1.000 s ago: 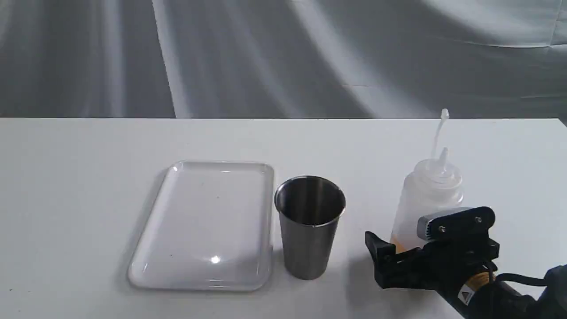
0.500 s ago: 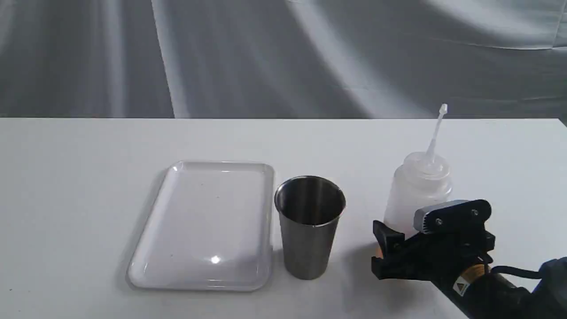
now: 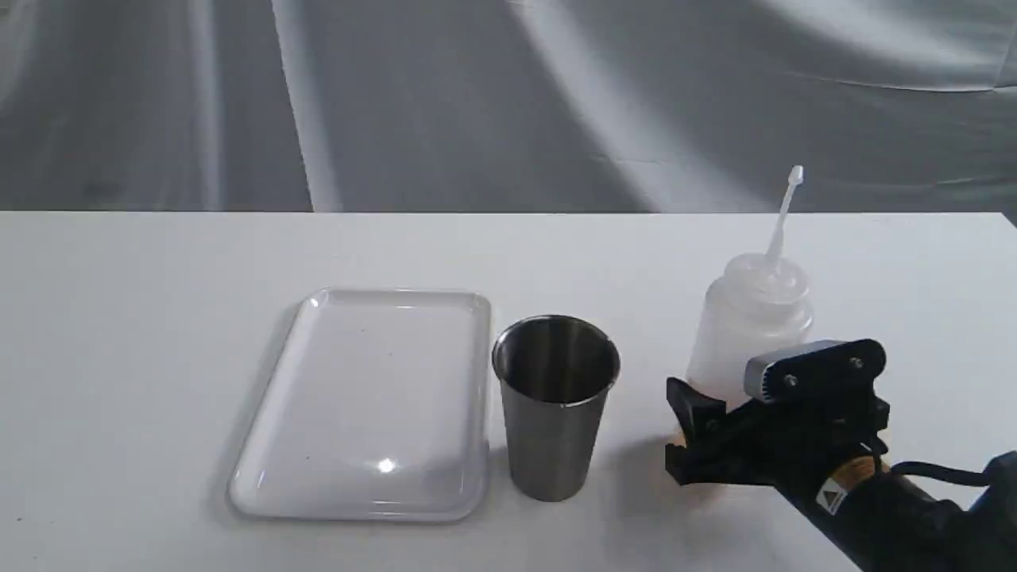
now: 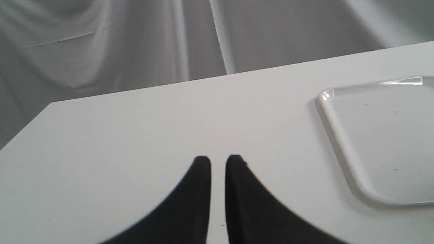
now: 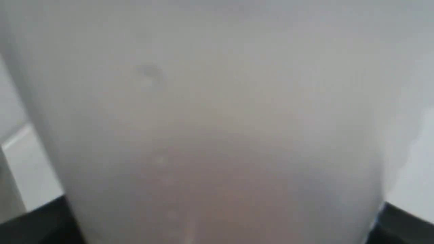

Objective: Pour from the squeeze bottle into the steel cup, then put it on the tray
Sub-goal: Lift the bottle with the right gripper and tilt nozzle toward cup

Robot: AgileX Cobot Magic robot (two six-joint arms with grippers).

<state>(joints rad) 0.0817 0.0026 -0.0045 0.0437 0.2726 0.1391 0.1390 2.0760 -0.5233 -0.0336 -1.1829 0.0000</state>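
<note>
The squeeze bottle (image 3: 751,318), translucent white with a little amber liquid at its base, stands upright at the right, its base just off the table. My right gripper (image 3: 725,397) is shut on its lower body. The right wrist view is filled by the blurred bottle (image 5: 217,118), with dark fingers (image 5: 37,223) at either side. The steel cup (image 3: 554,413) is upright just left of the bottle. The white tray (image 3: 373,397) lies flat left of the cup. My left gripper (image 4: 218,159) hovers shut over bare table, beside the tray (image 4: 383,135), holding nothing.
The white table (image 3: 143,334) runs back to a far edge against a grey cloth backdrop (image 3: 477,103). The cup stands close against the tray's right rim. My right arm (image 3: 914,516) comes in from the lower right corner.
My right gripper closed on the bottle, then rose with it and shifted slightly left. The cup and tray have not moved.
</note>
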